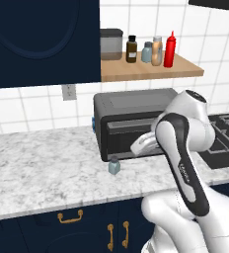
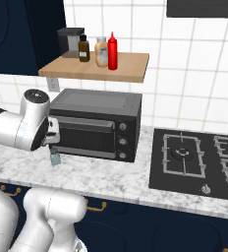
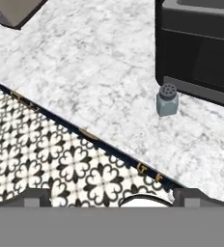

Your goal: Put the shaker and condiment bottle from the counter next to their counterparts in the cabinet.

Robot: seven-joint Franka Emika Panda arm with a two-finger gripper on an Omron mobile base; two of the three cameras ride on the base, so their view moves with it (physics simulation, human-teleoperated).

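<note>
Shaker (image 1: 114,165) on counter (image 1: 42,168) before oven (image 1: 131,121); condiment bottle (image 1: 170,49) on cabinet (image 1: 151,69).

Non-task items, all placed relative to the toaster oven (image 2: 94,124)

A black toaster oven with three knobs on its front right is seen by the wall. A black gas hob (image 2: 197,162) is set just right of the oven. A grey canister (image 1: 111,44) and a dark brown bottle (image 1: 132,49) are seen above the oven, canister to the left of the bottle. White wall tiles (image 2: 185,74) are seen behind the oven, with a socket (image 1: 68,91) up and left of it. A black-and-white patterned floor (image 3: 46,159) is seen below, in the hand view.
</note>
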